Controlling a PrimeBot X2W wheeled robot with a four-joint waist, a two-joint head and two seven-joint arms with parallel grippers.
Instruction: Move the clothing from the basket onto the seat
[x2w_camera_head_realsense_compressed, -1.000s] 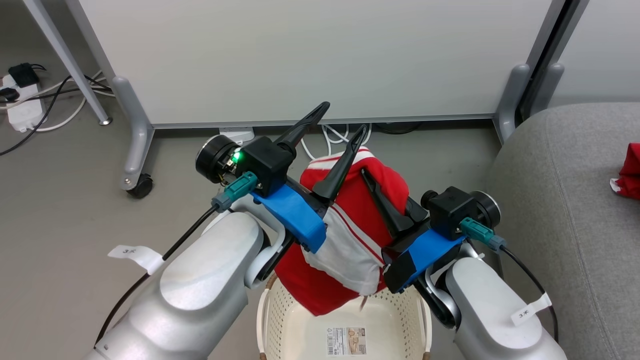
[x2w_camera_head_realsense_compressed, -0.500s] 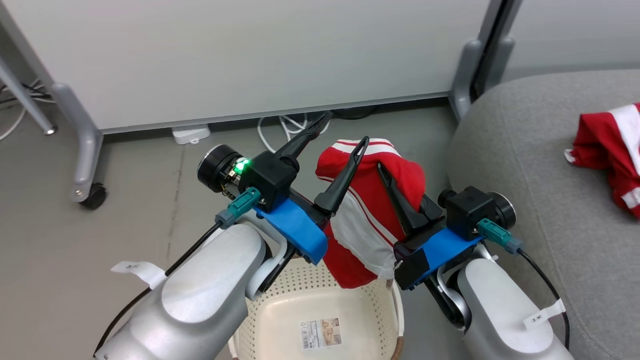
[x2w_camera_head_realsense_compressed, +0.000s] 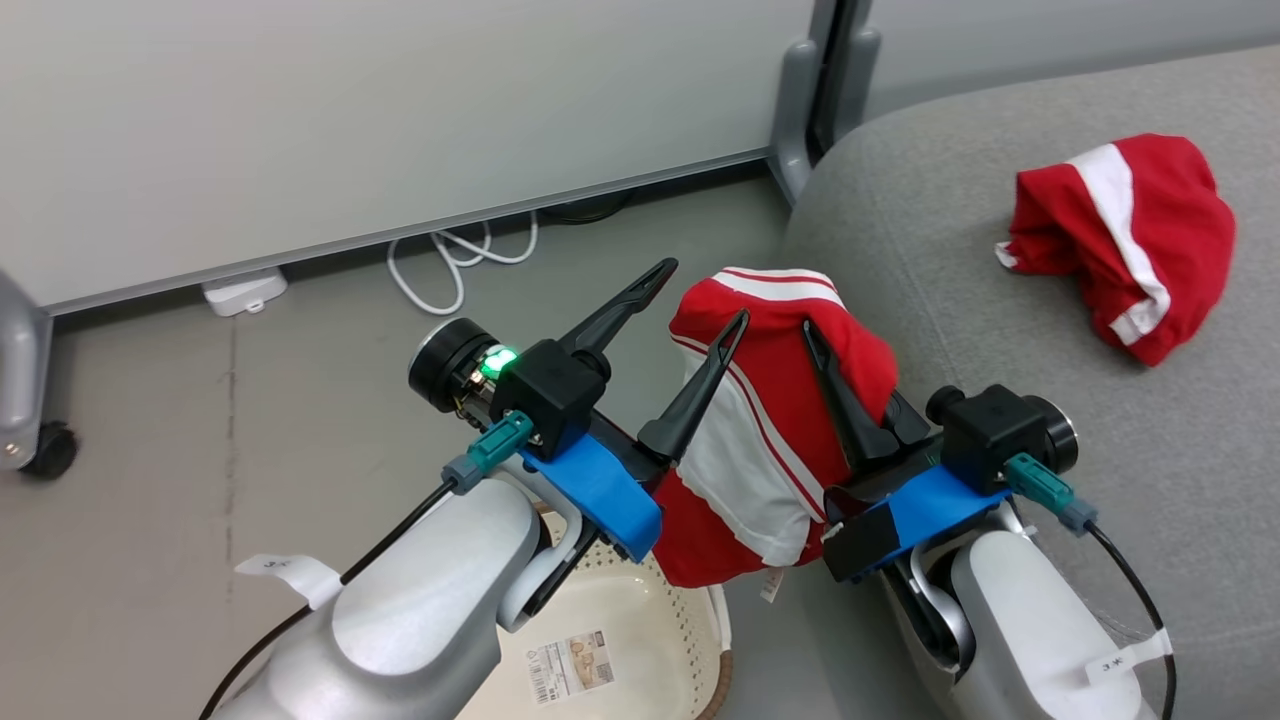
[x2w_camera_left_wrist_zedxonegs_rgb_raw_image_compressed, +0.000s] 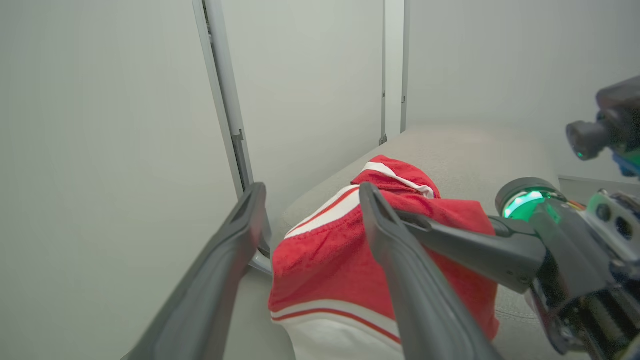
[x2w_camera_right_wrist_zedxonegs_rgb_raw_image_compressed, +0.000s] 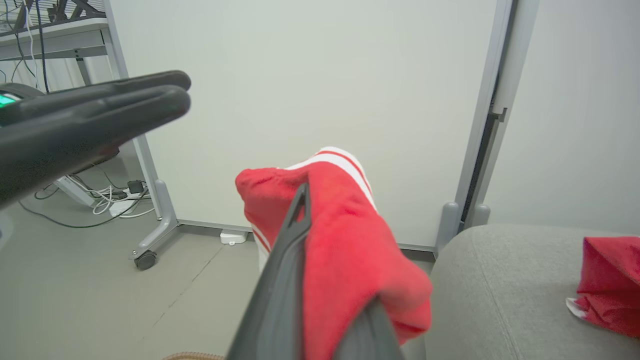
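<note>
Left gripper (x2w_camera_head_realsense_compressed: 706, 290) splayed wide, fingers aimed at 1 o'clock; right gripper (x2w_camera_head_realsense_compressed: 845, 380) aimed at 11 o'clock, pinched on the clothing (x2w_camera_head_realsense_compressed: 775, 350)

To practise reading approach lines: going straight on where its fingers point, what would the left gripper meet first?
Probably the red garment, seen low in the gap between the open left gripper's fingers; depth is unclear. Seat lies behind.

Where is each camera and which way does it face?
Head: on the head, facing down at garment, basket, seat; left gripper and right gripper show.
Left wrist: on that wrist, facing the seat; its open fingers show.
Right wrist: on that wrist, facing a panel; its fingers clamp the garment.
All share the garment; head and right wrist also the second garment.
</note>
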